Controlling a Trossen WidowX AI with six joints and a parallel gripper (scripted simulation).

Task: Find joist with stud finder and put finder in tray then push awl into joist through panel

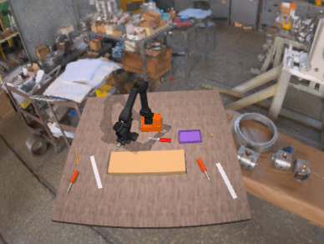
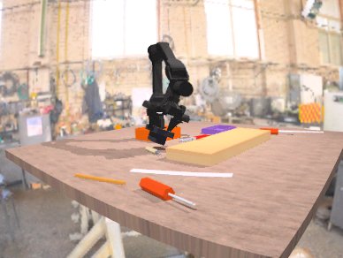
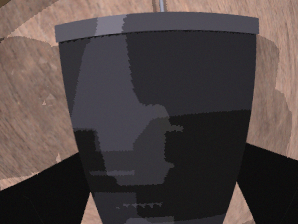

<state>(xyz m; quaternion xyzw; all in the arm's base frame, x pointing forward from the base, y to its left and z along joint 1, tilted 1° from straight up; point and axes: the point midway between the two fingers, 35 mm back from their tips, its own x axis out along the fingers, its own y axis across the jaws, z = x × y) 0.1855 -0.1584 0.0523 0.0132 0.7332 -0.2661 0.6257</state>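
Observation:
My gripper (image 1: 125, 134) (image 2: 162, 132) (image 3: 162, 155) is shut on the stud finder (image 2: 158, 136) (image 3: 200, 75), a dark block that fills most of the wrist view. It is held above the table, behind the left end of the tan floor panel (image 1: 147, 165) (image 2: 221, 145). No hole shows in the panel; the joist is hidden. The purple tray (image 1: 179, 137) stands behind the panel's right end and looks empty. A small pale-handled tool (image 1: 118, 145) (image 2: 152, 150), perhaps the awl, lies near the panel's back left corner, below the gripper.
A red-handled tool (image 1: 165, 139) (image 2: 201, 137) lies between arm base and panel. Orange screwdrivers (image 1: 73, 176) (image 1: 202, 165) (image 2: 156, 188) lie either side of the panel, with white strips (image 1: 96, 172) (image 1: 226, 180) and a yellow stick (image 1: 77, 156) (image 2: 100, 178). A tiny tan piece (image 1: 211, 135) lies right of the tray.

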